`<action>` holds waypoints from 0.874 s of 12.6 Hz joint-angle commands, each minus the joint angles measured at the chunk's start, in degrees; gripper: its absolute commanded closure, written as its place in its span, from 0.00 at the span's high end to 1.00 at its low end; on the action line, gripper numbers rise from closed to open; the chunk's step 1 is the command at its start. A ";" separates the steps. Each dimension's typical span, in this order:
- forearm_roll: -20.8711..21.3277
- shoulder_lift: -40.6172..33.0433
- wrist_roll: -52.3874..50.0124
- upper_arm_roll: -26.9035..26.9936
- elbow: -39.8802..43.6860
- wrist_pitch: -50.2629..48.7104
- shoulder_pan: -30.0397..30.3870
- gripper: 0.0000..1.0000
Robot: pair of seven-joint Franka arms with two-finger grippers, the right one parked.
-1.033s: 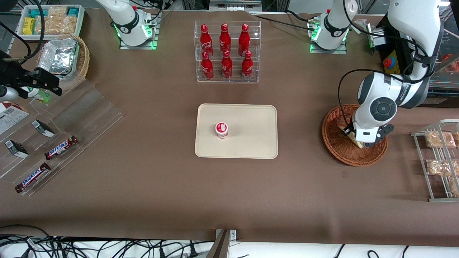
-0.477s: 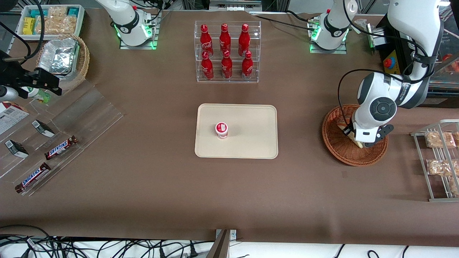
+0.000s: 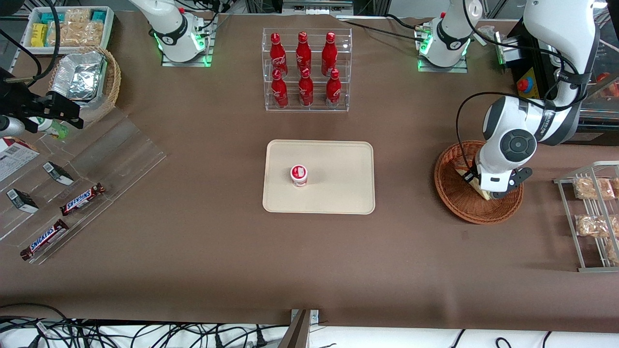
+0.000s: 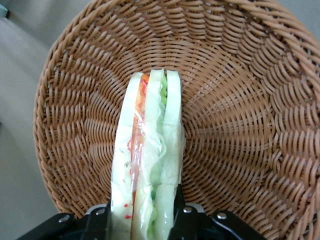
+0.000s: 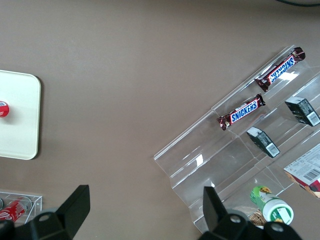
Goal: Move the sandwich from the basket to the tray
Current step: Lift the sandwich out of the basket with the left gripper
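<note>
The left arm's black two-finger gripper sits low inside the round reddish-brown wicker basket, its fingers clamped on the two bread faces of the triangular clear-wrapped white-bread sandwich, which stands on edge in the basket. The flat rectangular cream tray lies well apart toward the table's middle, carrying a small red-and-white cup.
</note>
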 commanded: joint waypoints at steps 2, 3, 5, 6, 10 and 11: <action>0.90 -2.87 1.53 -0.43 0.65 -3.36 -0.40 0.42; 0.90 -2.88 3.10 -1.39 2.22 -5.46 -0.32 0.42; 0.90 -2.88 5.22 -2.63 6.87 -11.52 -0.40 0.42; 0.90 -2.88 5.57 -4.46 9.16 -13.98 -0.23 0.42; 0.46 -2.70 7.69 -10.79 18.56 -23.31 -0.40 0.42; -1.10 -2.35 7.77 -13.07 20.41 -24.45 -0.40 0.42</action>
